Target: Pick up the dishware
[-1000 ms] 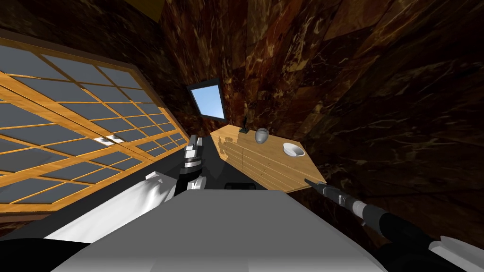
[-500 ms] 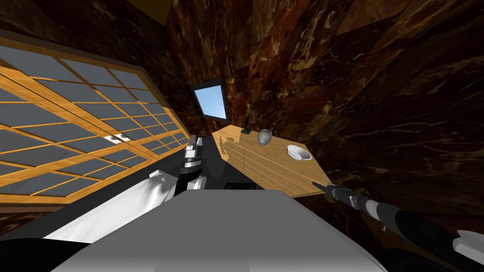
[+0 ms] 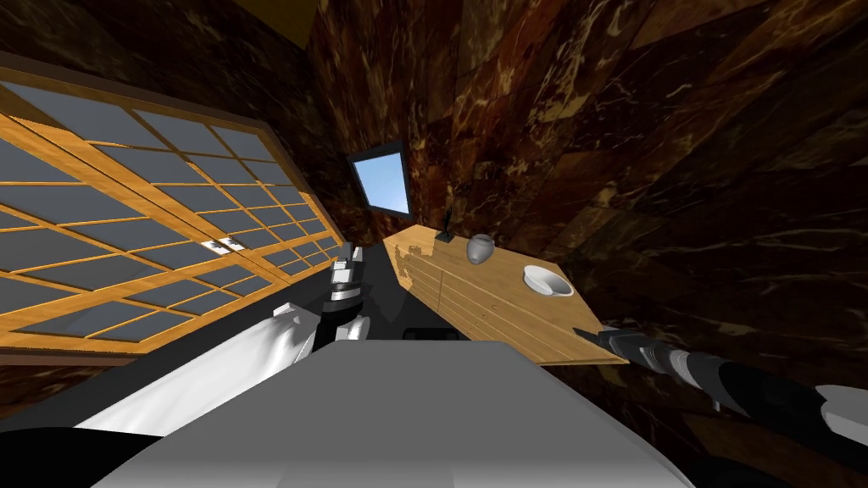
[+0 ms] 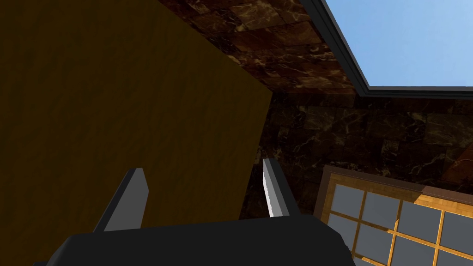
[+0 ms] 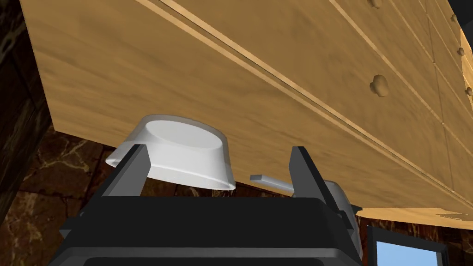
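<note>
One edge of the bowl (image 5: 184,143) hides behind the right claw (image 5: 219,148).

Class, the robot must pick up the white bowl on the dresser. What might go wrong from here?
The right claw hangs by a corner of the dresser, so it may strike the edge. The bowl looks wide and shallow; the open fingers might slip off its rim. Overreaching may knock the grey vase beyond.

home room with wooden drawer chest (image 3: 496,284), dark marble walls (image 3: 678,127), latticed screen (image 3: 127,229)
</note>
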{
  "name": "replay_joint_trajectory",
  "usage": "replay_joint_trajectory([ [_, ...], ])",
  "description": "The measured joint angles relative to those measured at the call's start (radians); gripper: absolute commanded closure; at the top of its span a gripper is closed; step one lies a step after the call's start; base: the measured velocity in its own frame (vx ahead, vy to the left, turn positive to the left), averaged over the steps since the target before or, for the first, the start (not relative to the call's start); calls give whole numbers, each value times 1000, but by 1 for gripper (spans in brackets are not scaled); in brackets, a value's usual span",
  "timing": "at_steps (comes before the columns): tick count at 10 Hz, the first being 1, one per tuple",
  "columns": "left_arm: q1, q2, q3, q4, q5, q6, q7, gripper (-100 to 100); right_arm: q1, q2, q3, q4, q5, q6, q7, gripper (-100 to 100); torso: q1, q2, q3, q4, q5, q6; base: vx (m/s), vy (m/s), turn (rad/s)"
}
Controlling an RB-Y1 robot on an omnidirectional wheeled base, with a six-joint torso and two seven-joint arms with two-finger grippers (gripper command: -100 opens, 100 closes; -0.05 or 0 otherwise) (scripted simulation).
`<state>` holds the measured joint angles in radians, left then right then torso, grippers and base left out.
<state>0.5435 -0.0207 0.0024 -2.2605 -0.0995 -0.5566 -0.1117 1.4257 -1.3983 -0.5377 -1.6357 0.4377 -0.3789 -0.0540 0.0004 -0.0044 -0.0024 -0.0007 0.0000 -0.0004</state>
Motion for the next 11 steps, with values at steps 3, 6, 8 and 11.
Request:
replay_joint_trajectory([
  [3, 0, 0, 0, 0, 0, 0, 0, 0, 63, -86, -45, 36, 29, 23, -3, -100, 0, 1, 0, 0, 0, 0, 48, 16, 45],
  [6, 0, 0, 0, 0, 0, 0, 0, 0, 132, -170, -96, 69, 58, 42, -7, -100, 1, 0, 0, 0, 0, 0, 53, 18, 69],
  [8, 0, 0, 0, 0, 0, 0, 0, 0, 183, -228, -134, 93, 79, 54, -11, -100, 1, 0, 0, 0, 0, 0, 58, 19, 63],
  [11, 0, 0, 0, 0, 0, 0, 0, 0, 239, -308, -170, 126, 102, 67, -12, -100, 0, 1, 0, 0, 0, 1, 48, 15, 50],
])
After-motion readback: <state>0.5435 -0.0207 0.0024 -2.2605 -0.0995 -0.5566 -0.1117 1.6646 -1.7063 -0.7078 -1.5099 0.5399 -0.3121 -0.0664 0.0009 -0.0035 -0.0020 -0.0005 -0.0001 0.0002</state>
